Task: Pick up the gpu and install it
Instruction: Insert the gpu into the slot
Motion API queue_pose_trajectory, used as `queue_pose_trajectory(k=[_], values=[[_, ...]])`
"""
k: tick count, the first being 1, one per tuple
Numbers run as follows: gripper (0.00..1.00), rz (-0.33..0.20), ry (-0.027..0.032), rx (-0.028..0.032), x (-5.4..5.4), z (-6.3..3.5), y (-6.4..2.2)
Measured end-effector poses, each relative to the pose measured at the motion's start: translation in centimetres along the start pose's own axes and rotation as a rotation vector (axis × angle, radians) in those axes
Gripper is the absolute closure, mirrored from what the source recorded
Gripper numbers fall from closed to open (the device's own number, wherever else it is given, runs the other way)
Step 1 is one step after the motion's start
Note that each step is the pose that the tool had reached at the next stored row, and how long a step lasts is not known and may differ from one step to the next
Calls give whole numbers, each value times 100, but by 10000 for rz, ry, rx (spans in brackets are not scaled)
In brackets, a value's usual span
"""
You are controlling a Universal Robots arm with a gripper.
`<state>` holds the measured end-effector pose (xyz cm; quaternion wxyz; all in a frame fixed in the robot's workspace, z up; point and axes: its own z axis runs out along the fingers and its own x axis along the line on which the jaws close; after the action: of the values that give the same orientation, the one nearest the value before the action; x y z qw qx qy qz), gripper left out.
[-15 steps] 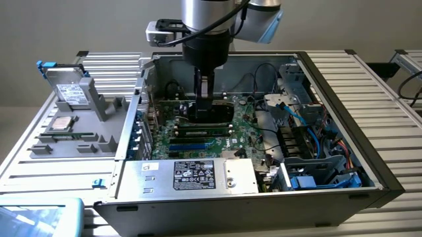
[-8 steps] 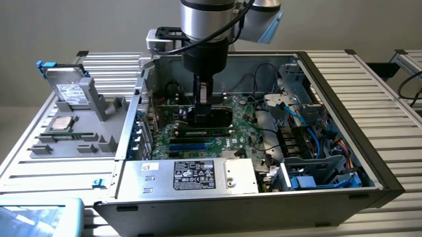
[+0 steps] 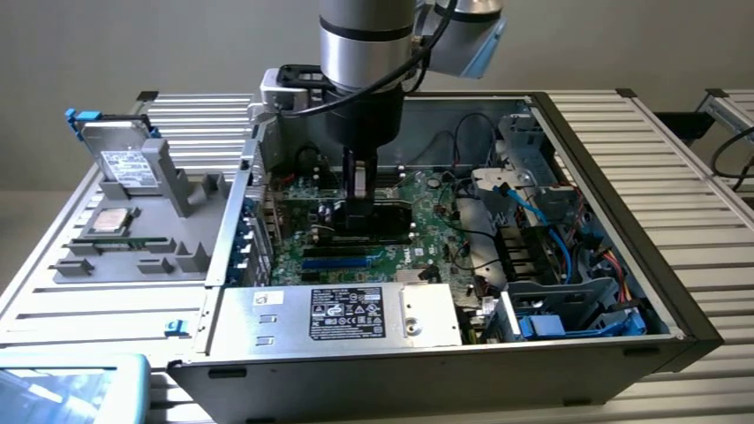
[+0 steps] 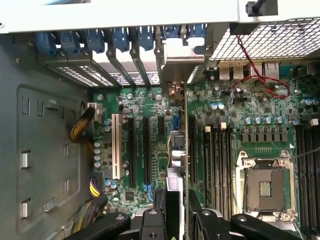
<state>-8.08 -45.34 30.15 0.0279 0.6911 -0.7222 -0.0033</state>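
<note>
The gpu (image 4: 186, 150) shows edge-on in the wrist view as a thin green card running from between my fingers toward the case's rear slots, its metal bracket (image 4: 175, 67) at the far end. My gripper (image 4: 179, 212) is shut on it, black fingers (image 4: 161, 212) on either side. In the exterior view the gripper (image 3: 359, 190) reaches down into the open computer case and holds the gpu (image 3: 353, 225) upright just over the green motherboard (image 3: 412, 221), above the expansion slots. Whether the card's edge touches a slot, I cannot tell.
Black and white expansion slots (image 4: 131, 150) lie beside the card, memory slots (image 4: 220, 155) and the CPU socket (image 4: 265, 185) on its other side. A labelled silver power supply (image 3: 348, 314) fills the case's front. Blue cables (image 3: 531, 208) crowd the exterior view's right. A hard drive stands outside the case.
</note>
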Motion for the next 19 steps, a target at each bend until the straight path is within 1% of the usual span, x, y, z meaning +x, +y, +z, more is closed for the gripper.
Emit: queue_pose_trajectory(k=[3,15,19], values=[[72,-1,1,0,5,57,32],[72,-23,2,1,16,272,104],[72,-24,3,1,25,304,115]])
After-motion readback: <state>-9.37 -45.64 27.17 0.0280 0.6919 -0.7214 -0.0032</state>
